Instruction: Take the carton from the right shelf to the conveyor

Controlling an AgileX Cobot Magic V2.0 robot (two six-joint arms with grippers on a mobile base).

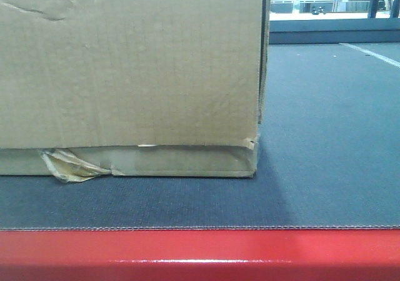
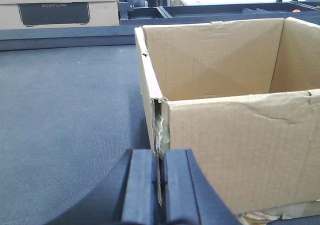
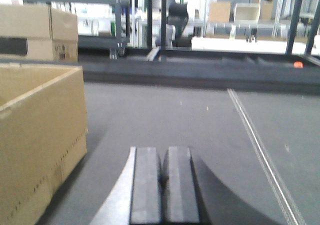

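Carton [image 1: 128,75] sits on conveyor [image 1: 325,137], left side, near its front edge; bare belt to its right and behind; more boxes [image 2: 60,7] behind belt.

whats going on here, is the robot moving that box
The carton sits on the conveyor, near its red front edge. The left gripper is shut on nothing, in front of the carton's near wall at a corner. The right gripper is shut on nothing, over bare belt beside the box.
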